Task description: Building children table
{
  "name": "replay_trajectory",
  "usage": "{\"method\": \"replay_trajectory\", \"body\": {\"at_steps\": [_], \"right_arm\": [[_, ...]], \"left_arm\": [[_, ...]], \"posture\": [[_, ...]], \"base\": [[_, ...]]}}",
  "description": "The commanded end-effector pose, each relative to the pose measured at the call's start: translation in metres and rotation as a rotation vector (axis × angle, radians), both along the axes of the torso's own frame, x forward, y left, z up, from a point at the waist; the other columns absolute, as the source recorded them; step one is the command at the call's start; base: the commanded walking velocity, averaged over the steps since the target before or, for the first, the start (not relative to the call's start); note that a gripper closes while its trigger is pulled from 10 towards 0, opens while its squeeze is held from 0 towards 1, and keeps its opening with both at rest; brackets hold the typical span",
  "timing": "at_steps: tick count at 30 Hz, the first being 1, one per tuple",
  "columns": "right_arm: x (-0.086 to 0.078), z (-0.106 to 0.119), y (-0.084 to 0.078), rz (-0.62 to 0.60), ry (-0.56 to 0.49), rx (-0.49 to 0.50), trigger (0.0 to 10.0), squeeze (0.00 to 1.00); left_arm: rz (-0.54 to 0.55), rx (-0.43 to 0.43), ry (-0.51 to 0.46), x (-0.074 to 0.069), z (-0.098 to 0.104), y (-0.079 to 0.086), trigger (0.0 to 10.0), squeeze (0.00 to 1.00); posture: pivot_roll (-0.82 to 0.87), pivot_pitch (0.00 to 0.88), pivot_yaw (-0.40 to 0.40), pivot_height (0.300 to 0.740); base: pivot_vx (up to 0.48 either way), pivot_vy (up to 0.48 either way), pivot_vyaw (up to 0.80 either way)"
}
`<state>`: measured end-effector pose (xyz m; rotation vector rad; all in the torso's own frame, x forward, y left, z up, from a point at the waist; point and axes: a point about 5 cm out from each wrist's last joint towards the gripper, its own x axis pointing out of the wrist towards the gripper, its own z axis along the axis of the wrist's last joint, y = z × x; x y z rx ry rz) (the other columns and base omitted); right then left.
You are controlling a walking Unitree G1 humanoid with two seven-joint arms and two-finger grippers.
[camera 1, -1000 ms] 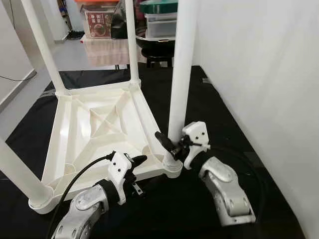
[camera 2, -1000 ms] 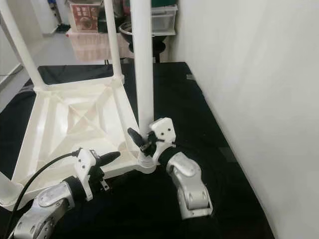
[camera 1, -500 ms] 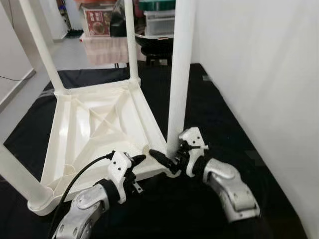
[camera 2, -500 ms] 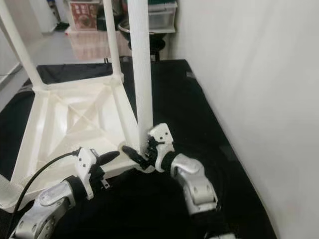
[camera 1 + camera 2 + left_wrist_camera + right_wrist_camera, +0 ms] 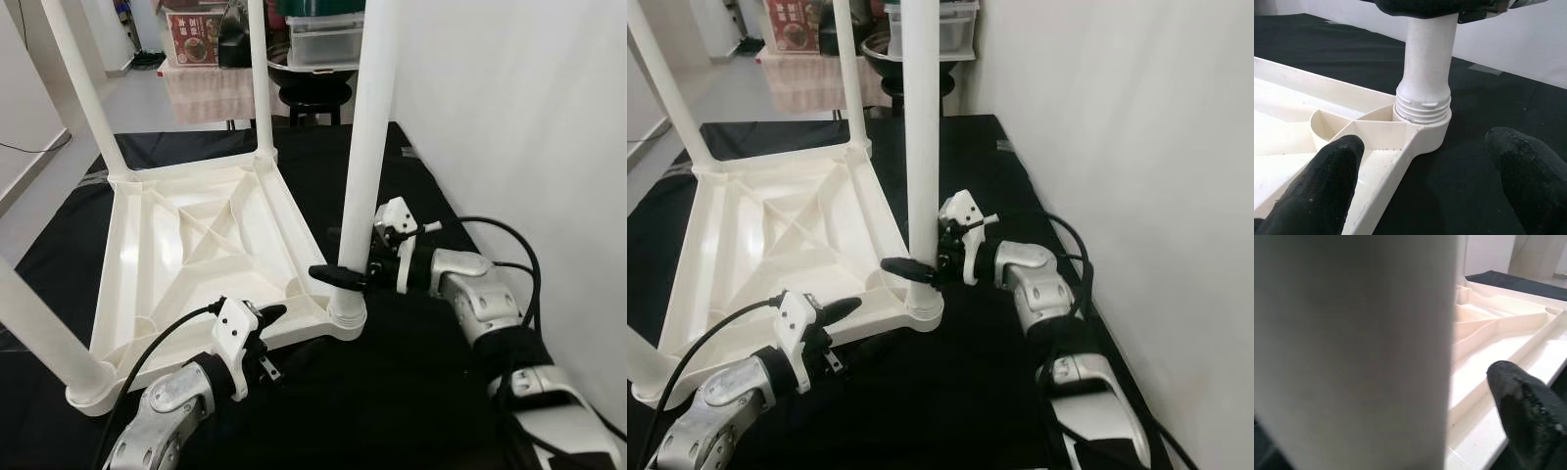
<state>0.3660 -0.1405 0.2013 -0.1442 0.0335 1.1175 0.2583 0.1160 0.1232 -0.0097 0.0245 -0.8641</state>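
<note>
A white plastic children's table [image 5: 196,235] lies upside down on a black mat, its legs pointing up. The near-right leg [image 5: 367,147] stands in its corner socket [image 5: 345,311]. My right gripper [image 5: 338,269] reaches in from the right and is open around this leg just above the socket. One black finger [image 5: 328,274] crosses the front of the leg and the other is hidden behind it. In the right wrist view the leg [image 5: 1352,352] looms close beside one fingertip [image 5: 1528,406]. My left gripper [image 5: 269,341] hovers open by the table's front edge, facing the socket [image 5: 1422,112].
Three more legs [image 5: 83,88] [image 5: 260,78] [image 5: 39,333] rise from the other corners. A white wall [image 5: 529,117] runs close along the right. Storage boxes and a black stool [image 5: 313,88] stand behind the mat. A black cable [image 5: 500,235] loops by my right arm.
My right arm has swung out to the right and its wrist has turned. The gripper sits slightly higher on the leg with its finger now level. The left gripper has stayed put.
</note>
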Motion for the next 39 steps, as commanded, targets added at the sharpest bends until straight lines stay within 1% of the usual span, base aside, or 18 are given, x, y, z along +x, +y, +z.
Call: {"method": "replay_trajectory", "body": {"at_steps": [1,10,13,15,16,17,18,19,20,21,22,23,25,32,34,35,36,39], "right_arm": [[0.002,0.004,-0.005,-0.007,-0.016,0.006,0.0,0.00],[-0.006,-0.006,-0.015,-0.002,-0.022,0.025,0.0,0.00],[-0.018,-0.019,-0.022,-0.117,-0.019,0.044,0.0,0.00],[-0.024,-0.027,-0.020,-0.184,-0.006,0.054,0.0,0.00],[-0.029,-0.038,-0.010,-0.307,-0.002,0.096,0.0,0.00],[-0.029,-0.038,-0.010,-0.307,-0.002,0.096,0.0,0.00],[-0.033,-0.051,0.000,-0.504,0.043,0.199,0.0,0.00],[-0.033,-0.051,0.000,-0.504,0.043,0.199,0.0,0.00],[-0.043,-0.071,0.009,-0.667,0.149,0.252,0.0,0.00],[-0.043,-0.071,0.009,-0.667,0.149,0.252,0.0,0.00],[-0.048,-0.065,0.015,-0.699,0.028,0.155,0.0,0.00],[-0.048,-0.065,0.015,-0.699,0.028,0.155,0.0,0.00],[-0.051,-0.057,0.027,-0.625,-0.043,0.093,0.0,0.00],[-0.052,-0.065,0.028,-0.619,0.038,0.079,0.0,0.00],[-0.053,-0.063,0.025,-0.626,0.110,0.154,10.0,0.00],[-0.053,-0.063,0.025,-0.626,0.110,0.154,10.0,0.00],[-0.053,-0.062,0.025,-0.617,0.143,0.194,10.0,0.95],[-0.049,-0.051,0.019,-0.512,0.082,0.163,10.0,1.00]], "left_arm": [[-0.003,0.000,0.008,-0.003,-0.002,-0.001,10.0,0.00],[-0.006,-0.002,0.012,-0.003,-0.001,0.000,10.0,0.00],[-0.006,-0.005,0.012,-0.003,0.000,0.001,10.0,0.00],[-0.006,-0.006,0.012,-0.003,0.000,0.002,10.0,0.00],[-0.006,-0.006,0.012,-0.003,0.000,0.003,10.0,0.00],[-0.006,-0.006,0.012,-0.003,0.000,0.003,10.0,0.00],[-0.006,-0.007,0.012,-0.003,0.001,0.004,10.0,0.00],[-0.006,-0.007,0.012,-0.003,0.001,0.004,10.0,0.00],[-0.005,-0.007,0.012,-0.002,0.001,0.005,10.0,0.00],[-0.005,-0.007,0.012,-0.002,0.001,0.005,10.0,0.00],[-0.006,-0.004,0.014,-0.001,0.001,0.006,10.0,0.00],[-0.006,-0.004,0.014,-0.001,0.001,0.006,10.0,0.00],[-0.006,0.001,0.017,0.000,0.000,0.007,10.0,0.00],[-0.003,-0.002,0.021,0.002,-0.001,0.007,10.0,0.00],[0.003,-0.005,0.021,0.001,-0.002,0.007,10.0,0.00],[0.003,-0.005,0.021,0.001,-0.002,0.007,10.0,0.00],[0.003,-0.005,0.022,0.001,-0.002,0.007,10.0,0.00],[-0.007,-0.003,0.026,0.000,-0.003,0.005,10.0,0.00]], "posture": [[-0.08,0.087,-0.023,0.740],[-0.09,0.098,-0.013,0.740],[-0.10,0.110,-0.012,0.740],[-0.10,0.110,-0.012,0.740],[-0.11,0.116,-0.013,0.740],[-0.11,0.116,-0.013,0.740],[-0.12,0.121,-0.009,0.740],[-0.12,0.121,-0.009,0.740],[-0.12,0.122,-0.006,0.740],[-0.12,0.122,-0.006,0.740],[-0.12,0.122,0.008,0.740],[-0.12,0.122,0.008,0.740],[-0.14,0.110,0.025,0.740],[-0.12,0.093,0.005,0.740],[-0.12,0.087,0.008,0.740],[-0.12,0.087,0.008,0.740],[-0.12,0.087,0.008,0.740],[-0.11,0.083,0.011,0.740]], "base": [[0.000,0.000,0.00],[0.000,0.000,0.00],[0.000,0.000,0.00],[0.000,0.000,0.00],[0.000,0.000,0.00],[0.000,0.000,0.00],[0.000,0.000,0.00],[0.000,0.000,0.00],[0.000,0.000,0.00],[0.000,0.000,0.00],[0.000,0.000,0.00],[0.000,0.000,0.00],[0.000,0.000,0.00],[0.000,0.000,0.00],[0.000,0.000,0.00],[0.000,0.000,0.00],[0.000,0.000,0.00],[0.000,0.000,0.00]]}}
